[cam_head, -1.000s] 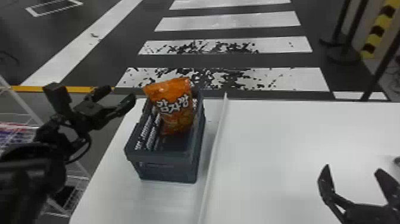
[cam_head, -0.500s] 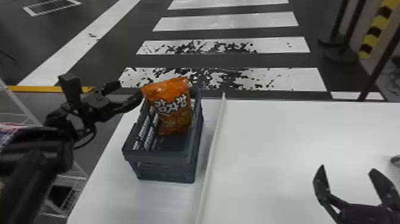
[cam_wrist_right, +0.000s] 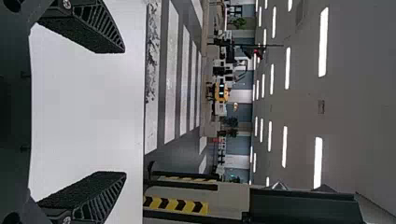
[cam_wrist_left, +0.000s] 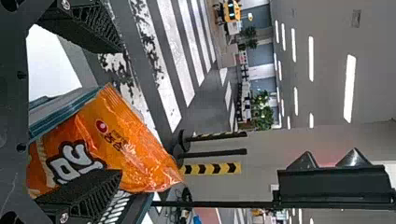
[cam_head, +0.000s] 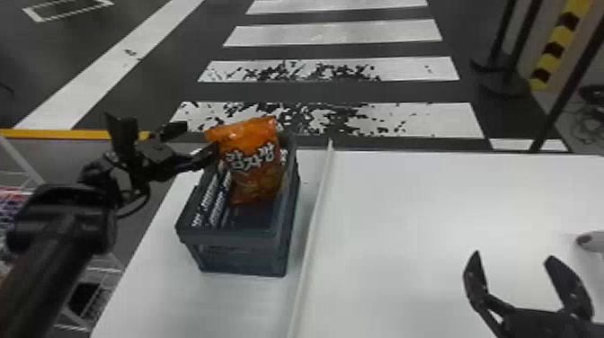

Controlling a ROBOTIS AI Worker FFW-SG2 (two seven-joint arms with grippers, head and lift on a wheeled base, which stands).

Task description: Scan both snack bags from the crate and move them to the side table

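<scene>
Grasp lining up now, left gripper (cam_wrist_left: 122, 111) spread wide beside the orange snack bag (cam_head: 251, 168) upright in the crate (cam_head: 242, 258), needing to straddle and squeeze, right gripper (cam_head: 512, 255) unclenched too!

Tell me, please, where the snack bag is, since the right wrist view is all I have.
Observer: The orange snack bag stands in the dark crate, its top above the rim.
Operator: Thank you; how is the left arm placed at that bag?
Observer: The left end effector has its fingers apart, and in the left wrist view part of the bag shows between them.
</scene>
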